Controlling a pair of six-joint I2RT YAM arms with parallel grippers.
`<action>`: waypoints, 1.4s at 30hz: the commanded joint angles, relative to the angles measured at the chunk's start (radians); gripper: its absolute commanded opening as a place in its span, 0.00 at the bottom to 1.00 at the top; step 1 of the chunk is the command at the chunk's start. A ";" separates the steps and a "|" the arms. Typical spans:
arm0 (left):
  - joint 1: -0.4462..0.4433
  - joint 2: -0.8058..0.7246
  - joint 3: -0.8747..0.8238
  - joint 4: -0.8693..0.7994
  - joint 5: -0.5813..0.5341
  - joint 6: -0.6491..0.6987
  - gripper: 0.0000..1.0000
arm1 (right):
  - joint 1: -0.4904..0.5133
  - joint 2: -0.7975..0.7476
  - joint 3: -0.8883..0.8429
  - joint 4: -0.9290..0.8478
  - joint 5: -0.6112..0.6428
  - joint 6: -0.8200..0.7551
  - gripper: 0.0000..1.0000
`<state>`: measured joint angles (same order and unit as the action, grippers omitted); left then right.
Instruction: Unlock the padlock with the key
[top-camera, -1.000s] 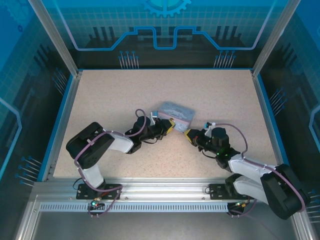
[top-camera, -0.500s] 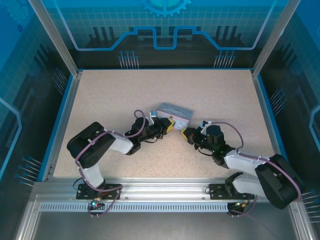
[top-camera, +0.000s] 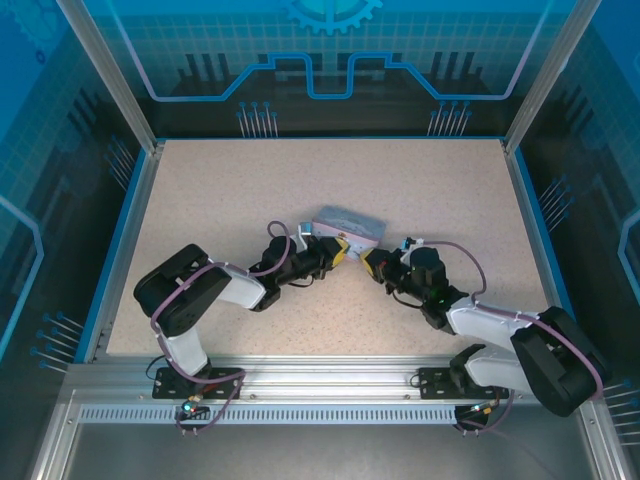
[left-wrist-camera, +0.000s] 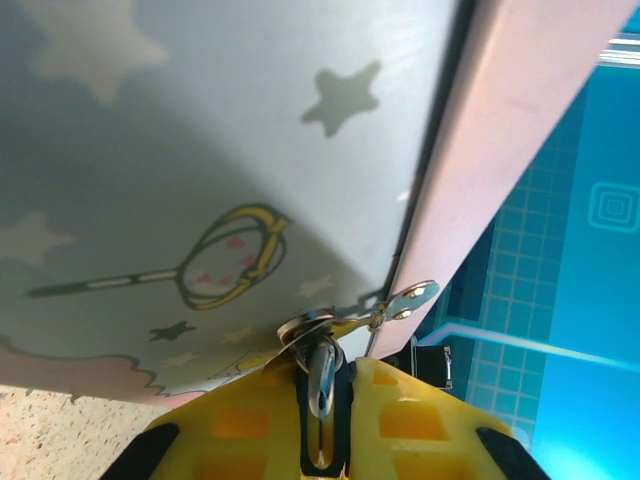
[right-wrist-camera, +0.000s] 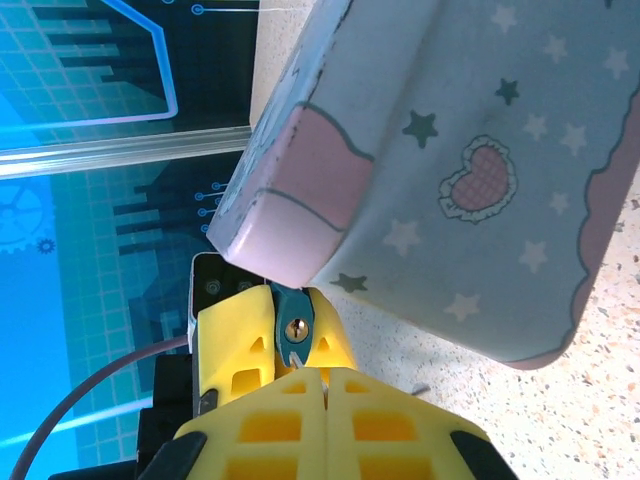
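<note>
The padlock (right-wrist-camera: 296, 328) is a small teal body with a brass keyhole facing the right wrist camera. My left gripper (top-camera: 343, 250) is shut on it; its yellow fingers (right-wrist-camera: 232, 340) flank the body. In the left wrist view the padlock's silvery shackle (left-wrist-camera: 322, 365) hangs from the hasp (left-wrist-camera: 405, 300) of the pastel tin (left-wrist-camera: 200, 150), clamped in my left gripper (left-wrist-camera: 327, 388). My right gripper (right-wrist-camera: 323, 375) is shut on the key (right-wrist-camera: 298, 357). Just a thin sliver of the key pokes out, its tip just below the keyhole. The right gripper (top-camera: 368, 262) faces the left one.
The pastel tin (top-camera: 348, 225) with stars and a heart lies mid-table, right behind both grippers; its pink corner (right-wrist-camera: 290, 215) hangs just above the padlock. The speckled table (top-camera: 250, 180) is bounded by a blue rim and glass walls.
My right gripper has slid left and slightly up toward the left gripper and the padlock, closing the gap. The left arm and the tin have stayed put.
</note>
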<state>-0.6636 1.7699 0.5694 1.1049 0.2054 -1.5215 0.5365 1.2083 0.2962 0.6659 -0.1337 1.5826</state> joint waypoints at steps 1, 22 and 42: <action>0.006 0.004 -0.009 0.092 -0.014 -0.024 0.00 | 0.017 0.015 0.036 0.012 0.030 0.007 0.00; 0.006 0.005 -0.014 0.105 -0.016 -0.028 0.00 | 0.033 0.092 0.062 0.055 0.046 0.020 0.00; 0.005 0.009 -0.023 0.110 -0.018 -0.030 0.00 | 0.035 0.100 0.069 0.065 0.043 0.019 0.00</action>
<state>-0.6628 1.7699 0.5591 1.1423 0.1986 -1.5444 0.5568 1.3209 0.3519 0.7048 -0.1081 1.5974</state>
